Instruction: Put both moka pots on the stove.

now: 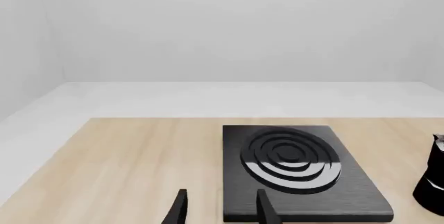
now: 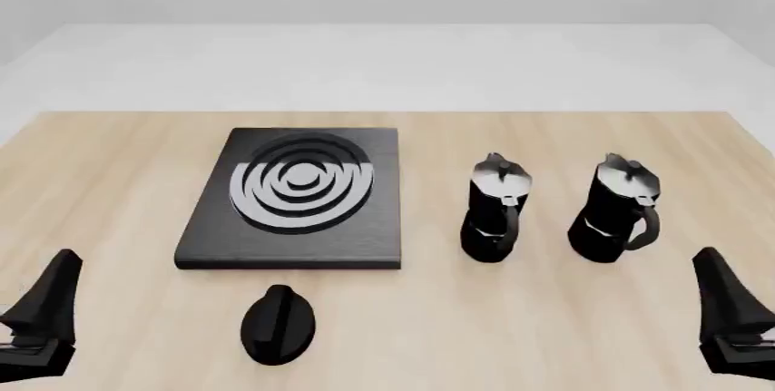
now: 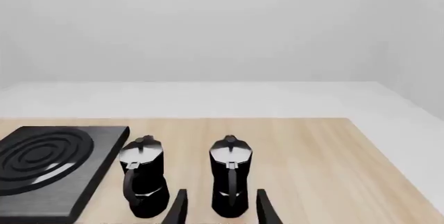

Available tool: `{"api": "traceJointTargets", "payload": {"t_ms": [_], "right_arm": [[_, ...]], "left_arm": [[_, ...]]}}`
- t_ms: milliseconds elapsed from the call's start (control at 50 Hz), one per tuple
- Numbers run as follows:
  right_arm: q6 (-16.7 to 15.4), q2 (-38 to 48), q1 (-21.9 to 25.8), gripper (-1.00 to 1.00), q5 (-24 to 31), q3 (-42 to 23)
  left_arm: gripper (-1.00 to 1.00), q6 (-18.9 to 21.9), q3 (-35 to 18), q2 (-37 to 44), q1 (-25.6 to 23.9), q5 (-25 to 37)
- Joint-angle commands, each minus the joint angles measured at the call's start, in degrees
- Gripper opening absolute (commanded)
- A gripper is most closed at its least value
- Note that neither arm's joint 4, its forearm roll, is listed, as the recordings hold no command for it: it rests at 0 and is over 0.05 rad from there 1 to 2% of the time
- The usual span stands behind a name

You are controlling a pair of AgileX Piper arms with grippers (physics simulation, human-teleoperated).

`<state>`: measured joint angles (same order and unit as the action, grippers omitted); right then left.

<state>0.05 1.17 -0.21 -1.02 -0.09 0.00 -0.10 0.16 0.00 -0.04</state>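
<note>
Left wrist view: the stove (image 1: pixel 295 169) is framed ahead of the left pincer (image 1: pixel 220 206), held parted and empty for a reach not yet begun.

Front view: both moka pots (image 2: pixel 495 209) (image 2: pixel 615 209) are seen upright on the tabletop (image 2: pixel 109 164), beside the stove, not on it.

Right wrist view: the right pincer (image 3: pixel 220 206), parted and empty, is lined up on the nearer pot.

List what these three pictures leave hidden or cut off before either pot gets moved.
- Left tool: front view, cut by the picture's lower left corner; the arm is unseen.
- Right tool: front view, cut by the lower right corner.
- Nearer moka pot: left wrist view, only a sliver at the edge.
- Stove: right wrist view, cropped at the side.
</note>
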Motion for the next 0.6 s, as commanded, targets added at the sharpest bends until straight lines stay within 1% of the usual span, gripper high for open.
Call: {"api": "traceJointTargets", "payload": {"t_ms": [20,40,80,100,120,140,160,180,200,220,240,260,280,300,320,340,360,400,420,440,460,480,500,540,600], "right_arm": [[-0.7,9.1,1.6,1.0,-4.7,-0.7],[-0.4,10.4,2.2,1.0,-5.3,-1.1],[-2.0,14.3,2.7,1.0,-6.4,-2.5],[-2.0,14.5,2.7,1.0,-6.5,-2.5],[-1.5,19.3,3.4,1.0,-7.2,-4.5],[-1.5,19.5,3.4,1.0,-7.4,-4.4],[-1.9,22.3,4.0,1.0,-7.6,-5.4],[-1.9,24.8,7.0,1.0,-5.8,-7.7],[-2.5,26.3,7.1,1.0,-5.3,-8.7],[-2.5,26.3,7.1,1.0,-5.3,-8.7],[-4.6,29.2,7.4,1.0,-5.0,-10.0],[-5.0,30.8,7.8,1.0,-4.4,-11.1],[-4.8,32.8,7.8,1.0,-3.6,-12.4],[-3.8,35.5,8.1,1.0,-2.1,-14.5],[-4.2,35.8,9.0,1.0,-0.9,-15.6],[-3.4,37.0,9.8,1.0,1.1,-17.5],[-3.9,37.7,10.3,1.0,2.2,-18.7],[-6.4,40.2,10.5,1.0,4.2,-20.9],[-6.2,41.2,10.9,1.0,5.1,-21.9],[-5.1,41.9,11.2,1.0,6.4,-23.3],[-5.1,41.9,11.2,1.0,6.4,-23.4],[-5.6,43.0,11.7,1.0,8.4,-25.7],[-6.0,44.3,11.4,1.0,9.3,-26.8],[-5.8,46.5,11.3,1.0,10.2,-28.3],[-5.0,48.3,12.6,1.0,12.2,-30.7]], "left_arm": [[1.0,0.0,-0.1,0.3,0.0,-0.1],[1.0,0.0,-0.1,0.3,0.0,-0.1],[1.0,0.0,-0.1,0.3,0.0,-0.1],[1.0,0.0,-0.1,0.3,0.0,-0.1],[1.0,0.0,-0.1,0.3,0.0,-0.1],[1.0,0.0,-0.1,0.3,0.0,-0.1],[1.0,0.0,-0.1,0.3,0.0,-0.1],[1.0,0.0,-0.1,0.3,0.0,-0.1],[1.0,0.0,-0.1,0.3,0.0,-0.1],[1.0,0.0,-0.1,0.3,0.0,-0.1],[1.0,0.0,-0.1,0.3,0.0,-0.1],[1.0,0.0,-0.1,0.3,0.0,-0.1],[1.0,0.0,-0.1,0.3,0.0,-0.1],[1.0,0.0,-0.1,0.3,0.0,-0.1],[1.0,0.0,-0.1,0.3,0.0,-0.1],[1.0,0.0,-0.1,0.3,0.0,-0.1],[1.0,0.0,-0.1,0.3,0.0,-0.1],[1.0,0.0,-0.1,0.3,0.0,-0.1],[1.0,0.0,-0.1,0.3,0.0,-0.1],[1.0,0.0,-0.1,0.3,0.0,-0.1],[1.0,0.0,-0.1,0.3,0.0,-0.1],[1.0,0.0,-0.1,0.3,0.0,-0.1],[1.0,0.0,-0.1,0.3,0.0,-0.1],[1.0,0.0,-0.1,0.3,0.0,-0.1],[1.0,0.0,-0.1,0.3,0.0,-0.1]]}}
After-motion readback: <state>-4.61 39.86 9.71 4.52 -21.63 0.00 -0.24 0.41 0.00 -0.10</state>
